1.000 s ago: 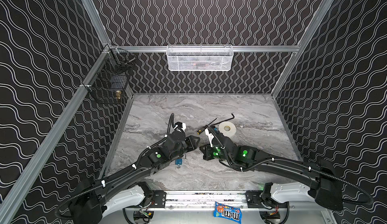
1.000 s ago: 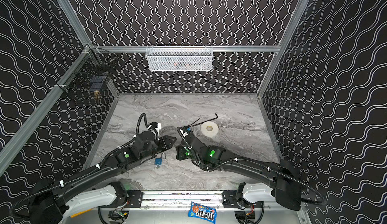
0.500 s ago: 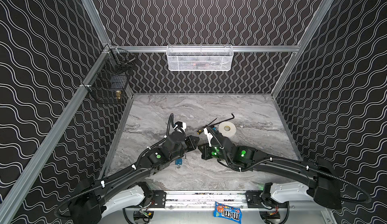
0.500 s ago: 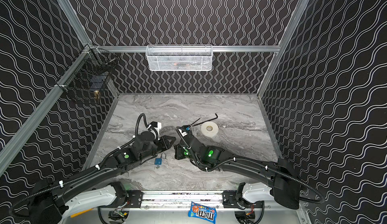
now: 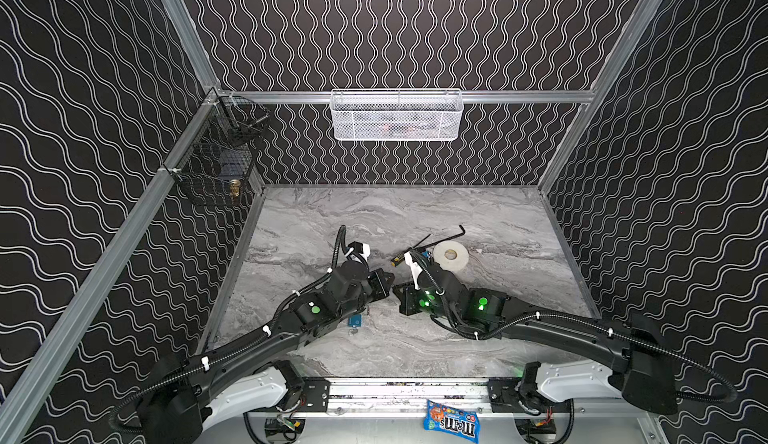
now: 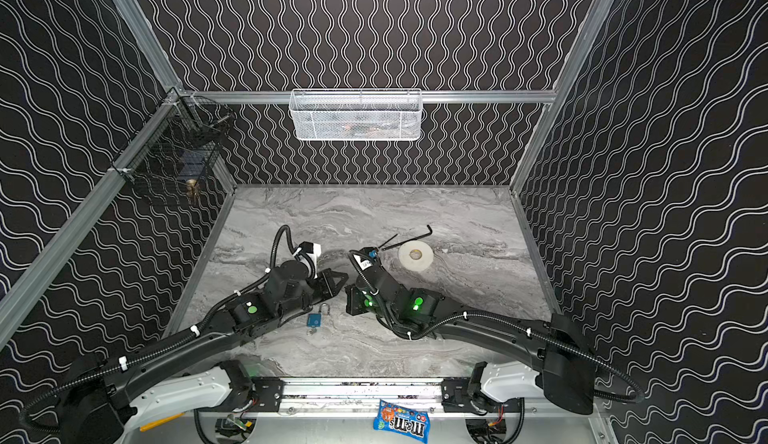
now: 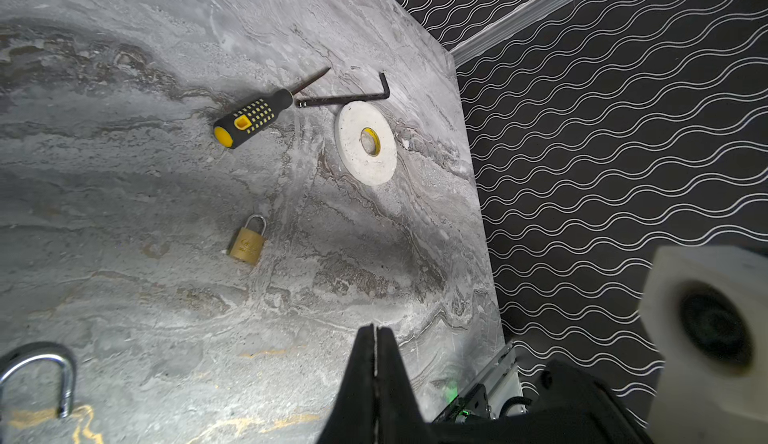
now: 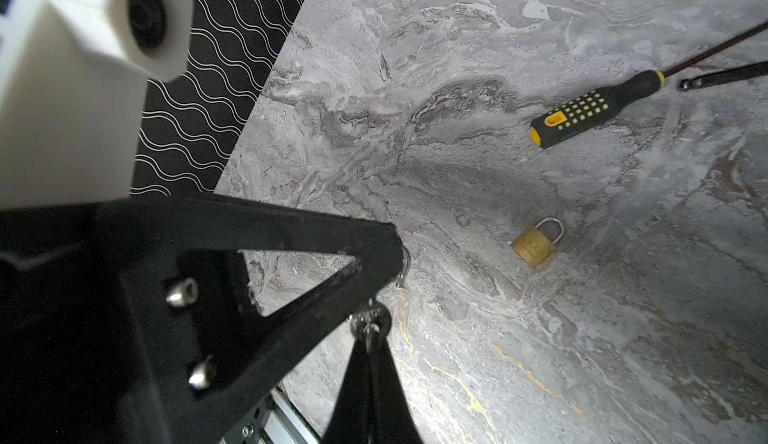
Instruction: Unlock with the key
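Right gripper (image 8: 369, 340): jaws clamped on the key (image 8: 369, 320). Its silvery round head sticks out just past the tips, and the blade is hidden between the pads. Left gripper (image 7: 375, 332): jaws fully closed, pads pressed flat together, nothing visible between them. In both top views the 2 grippers sit tip to tip near the middle of the table (image 7: 124, 213), almost touching, with the left fingertip just beside the key head. Blue padlock (image 6: 314, 319) lies flat on the table just beside the left arm, on the near side of the tips, with neither gripper on it. Only a bit of its steel shackle shows in each wrist view. Brass padlock (image 7: 247, 246) lies flat further out, hidden beneath the right arm in both top views. Beyond it are the black-and-yellow screwdriver (image 7: 249, 120), black hex key (image 7: 345, 98) and white tape roll (image 7: 357, 159), grouped close together toward the back of the table.
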Tool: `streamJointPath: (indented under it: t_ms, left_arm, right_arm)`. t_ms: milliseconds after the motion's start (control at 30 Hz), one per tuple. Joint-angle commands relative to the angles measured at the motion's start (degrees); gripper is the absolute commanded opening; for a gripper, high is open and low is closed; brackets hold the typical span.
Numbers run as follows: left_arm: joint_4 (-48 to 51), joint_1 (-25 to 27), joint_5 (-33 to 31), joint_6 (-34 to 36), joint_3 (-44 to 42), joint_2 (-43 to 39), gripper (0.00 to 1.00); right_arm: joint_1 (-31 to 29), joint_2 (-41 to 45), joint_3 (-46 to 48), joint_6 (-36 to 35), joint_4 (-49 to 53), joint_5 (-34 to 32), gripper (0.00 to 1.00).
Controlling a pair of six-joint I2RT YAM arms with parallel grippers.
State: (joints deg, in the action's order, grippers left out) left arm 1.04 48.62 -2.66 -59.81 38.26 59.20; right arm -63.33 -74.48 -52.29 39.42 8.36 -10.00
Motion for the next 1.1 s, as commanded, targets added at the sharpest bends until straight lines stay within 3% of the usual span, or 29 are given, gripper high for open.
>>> streamJointPath:
  t_ms: [0,67,133,233,367,433,600,767,1067]
  left_arm:
    - [-0.8,0.0,0.2,0.1,0.1,-0.4,0.03]
    - [-0.4,0.0,0.2,0.3,0.2,-0.3,0.00]
    - [1.0,0.0,-0.6,0.9,0.6,-0.6,0.00]
    - [1.1,-0.1,-1.8,2.4,0.9,-1.5,0.00]
    - [1.3,-0.3,-3.7,9.0,2.3,-2.3,0.00]
    - [-1.1,-0.7,-3.0,12.6,2.3,-2.7,0.00]
    - [-10.9,-1.7,2.2,17.6,0.9,-3.9,0.00]
    - [-19.8,-2.6,7.7,19.7,-0.1,-4.1,0.00]
    - [-26.0,-3.5,12.5,21.1,-1.3,-3.5,0.00]
  right_arm:
    - [-0.2,0.0,-0.9,-0.9,-0.7,-0.8,0.00]
    - [-0.2,-0.1,-1.2,-1.0,-0.3,-1.0,0.00]
    - [-0.2,0.4,-0.9,-1.0,-0.4,-1.3,0.07]
    - [-0.3,1.9,-0.5,-1.8,-0.6,-1.6,0.28]
    - [0.0,5.6,0.7,-3.0,-0.1,-2.5,0.42]
    - [1.0,8.2,1.5,-4.6,-1.0,0.1,0.51]
    - [7.1,12.9,1.5,-10.1,-2.7,18.9,0.51]
    - [16.4,15.1,3.8,-10.0,-8.2,37.1,0.50]
    - [22.9,12.8,4.3,-10.2,-15.6,46.2,0.48]
